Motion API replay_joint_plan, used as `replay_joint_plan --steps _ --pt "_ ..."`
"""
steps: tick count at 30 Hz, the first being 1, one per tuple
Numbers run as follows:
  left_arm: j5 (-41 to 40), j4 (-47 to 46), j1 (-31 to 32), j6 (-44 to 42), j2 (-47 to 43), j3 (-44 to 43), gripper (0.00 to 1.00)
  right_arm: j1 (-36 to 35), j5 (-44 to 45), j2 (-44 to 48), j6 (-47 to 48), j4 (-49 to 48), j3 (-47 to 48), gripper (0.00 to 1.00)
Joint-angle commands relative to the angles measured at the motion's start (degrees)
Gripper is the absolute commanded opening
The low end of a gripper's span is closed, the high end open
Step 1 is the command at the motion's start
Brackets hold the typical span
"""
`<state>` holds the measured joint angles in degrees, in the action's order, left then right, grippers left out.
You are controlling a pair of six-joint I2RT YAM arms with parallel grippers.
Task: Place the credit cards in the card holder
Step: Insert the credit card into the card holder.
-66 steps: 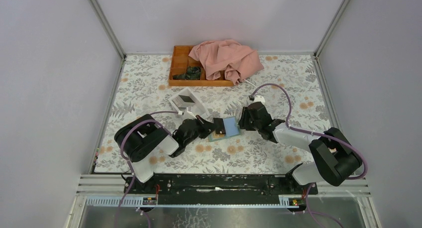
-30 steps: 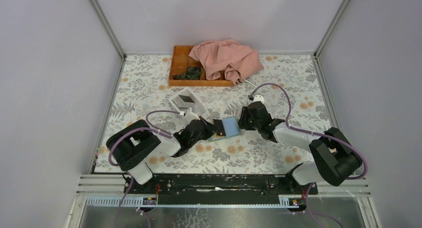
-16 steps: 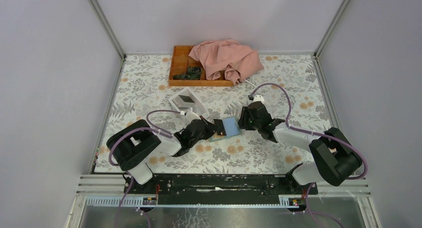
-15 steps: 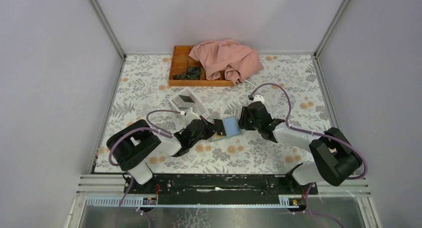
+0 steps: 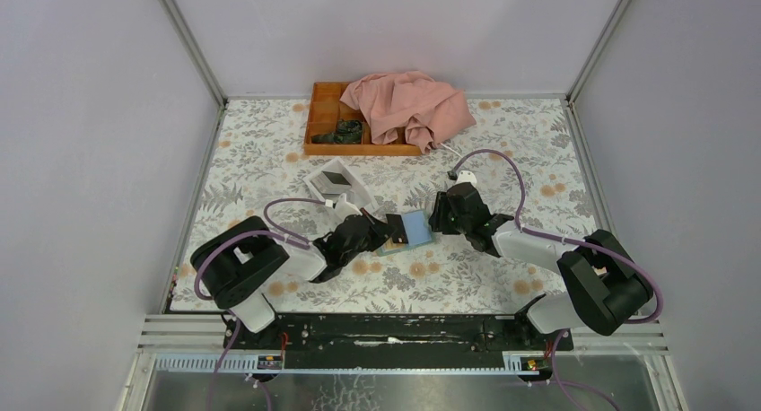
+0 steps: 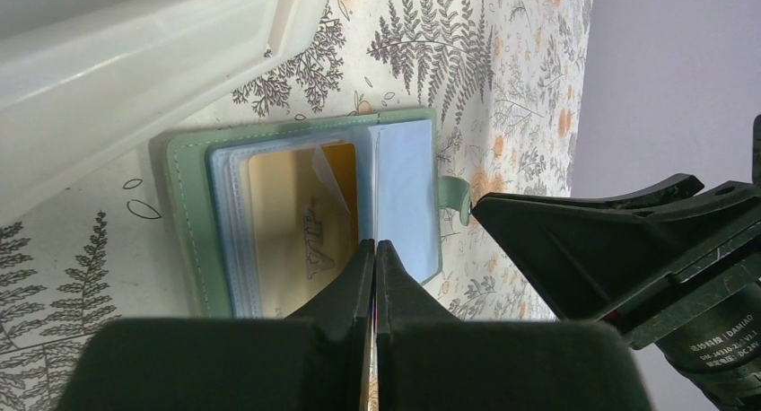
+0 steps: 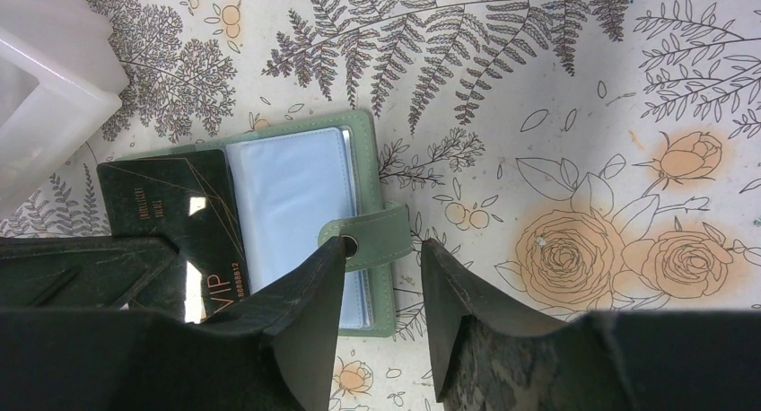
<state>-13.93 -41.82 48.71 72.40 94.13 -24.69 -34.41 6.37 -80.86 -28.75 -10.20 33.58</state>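
The grey-green card holder (image 5: 411,231) lies open on the floral table between my two grippers. In the left wrist view the card holder (image 6: 187,222) shows an orange card (image 6: 301,222) in a clear sleeve and a pale blue page (image 6: 406,200). My left gripper (image 6: 374,247) is shut on a dark credit card held edge-on over the holder's middle. In the right wrist view that card (image 7: 184,209) is black with "VIP" lettering and covers the holder's left half. My right gripper (image 7: 384,247) is open, its left fingertip (image 7: 334,252) on the holder's snap strap (image 7: 375,234).
A white open-topped box (image 5: 337,185) stands just behind the left gripper and shows close by in the left wrist view (image 6: 135,70). An orange wooden tray (image 5: 325,124) and a pink cloth (image 5: 408,106) sit at the back of the table.
The left arm's elbow shifted a little to the left about two seconds ago. Since then both grippers, the card and the holder have stayed nearly where they were.
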Motion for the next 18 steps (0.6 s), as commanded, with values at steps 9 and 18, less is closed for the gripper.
replay_joint_plan --steps 9,18 --pt "-0.13 -0.84 0.33 1.07 -1.36 -1.41 0.0 0.48 -0.07 0.43 0.8 -2.34 1.4 0.44" --pt "-0.46 -1.0 0.32 1.38 0.06 -1.81 0.0 0.49 0.03 0.53 1.0 -2.13 1.49 0.44"
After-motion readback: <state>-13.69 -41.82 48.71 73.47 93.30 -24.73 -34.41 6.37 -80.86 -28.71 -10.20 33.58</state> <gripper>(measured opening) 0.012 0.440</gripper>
